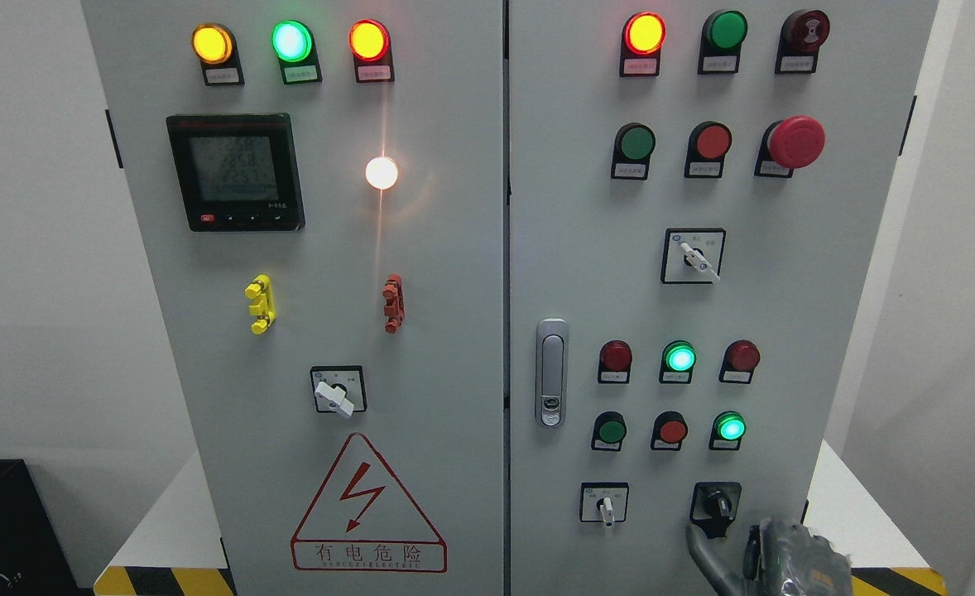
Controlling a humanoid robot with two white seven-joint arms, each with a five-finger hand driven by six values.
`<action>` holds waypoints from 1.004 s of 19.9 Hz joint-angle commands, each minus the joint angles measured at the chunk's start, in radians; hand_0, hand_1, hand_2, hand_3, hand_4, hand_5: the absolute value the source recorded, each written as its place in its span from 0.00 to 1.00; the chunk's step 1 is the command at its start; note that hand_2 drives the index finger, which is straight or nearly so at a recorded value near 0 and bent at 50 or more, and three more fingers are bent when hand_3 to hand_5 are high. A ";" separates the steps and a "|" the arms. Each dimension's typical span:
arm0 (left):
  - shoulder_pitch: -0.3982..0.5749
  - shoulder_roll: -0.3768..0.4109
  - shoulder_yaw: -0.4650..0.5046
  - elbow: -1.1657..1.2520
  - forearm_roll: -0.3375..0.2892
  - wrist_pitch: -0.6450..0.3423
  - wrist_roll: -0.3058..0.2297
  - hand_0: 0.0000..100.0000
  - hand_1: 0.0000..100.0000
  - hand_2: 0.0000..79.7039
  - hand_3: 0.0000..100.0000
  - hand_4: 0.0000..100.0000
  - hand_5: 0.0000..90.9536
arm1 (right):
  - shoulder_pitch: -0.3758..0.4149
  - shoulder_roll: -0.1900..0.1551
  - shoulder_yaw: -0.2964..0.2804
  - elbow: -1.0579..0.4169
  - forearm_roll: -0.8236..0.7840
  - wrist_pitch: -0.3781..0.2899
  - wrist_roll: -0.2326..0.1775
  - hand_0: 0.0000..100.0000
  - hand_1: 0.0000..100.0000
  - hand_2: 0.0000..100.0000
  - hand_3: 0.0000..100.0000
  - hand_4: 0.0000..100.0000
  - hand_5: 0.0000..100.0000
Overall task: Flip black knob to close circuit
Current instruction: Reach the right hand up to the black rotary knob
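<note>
Our right hand (773, 555) rose at the grey cabinet's (454, 331) lower right corner, one dark finger (703, 546) just under the black rotary knob (715, 502); whether it gripped anything we could not tell.

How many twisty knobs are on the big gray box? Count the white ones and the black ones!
White knobs: 3
Black knobs: 1
Total: 4
</note>
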 commanded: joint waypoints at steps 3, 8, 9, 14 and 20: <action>0.021 -0.001 0.000 -0.023 0.000 -0.001 0.000 0.12 0.56 0.00 0.00 0.00 0.00 | -0.014 -0.002 -0.020 0.014 0.006 0.006 0.010 0.00 0.00 0.89 1.00 0.92 0.99; 0.021 0.000 0.000 -0.023 0.000 -0.001 0.000 0.12 0.56 0.00 0.00 0.00 0.00 | -0.013 -0.004 -0.046 0.006 0.006 0.005 0.012 0.00 0.00 0.89 1.00 0.92 0.99; 0.021 0.000 0.000 -0.023 0.000 -0.001 0.000 0.12 0.56 0.00 0.00 0.00 0.00 | -0.013 -0.004 -0.047 0.004 0.006 0.003 0.012 0.00 0.00 0.89 1.00 0.92 0.99; 0.021 -0.001 0.000 -0.023 0.000 -0.001 0.000 0.12 0.56 0.00 0.00 0.00 0.00 | -0.014 -0.004 -0.063 0.000 0.005 0.000 0.013 0.00 0.00 0.89 1.00 0.92 0.99; 0.021 0.000 0.000 -0.023 0.000 -0.001 0.000 0.12 0.56 0.00 0.00 0.00 0.00 | -0.014 -0.004 -0.073 0.001 0.005 0.000 0.013 0.00 0.00 0.89 1.00 0.92 0.99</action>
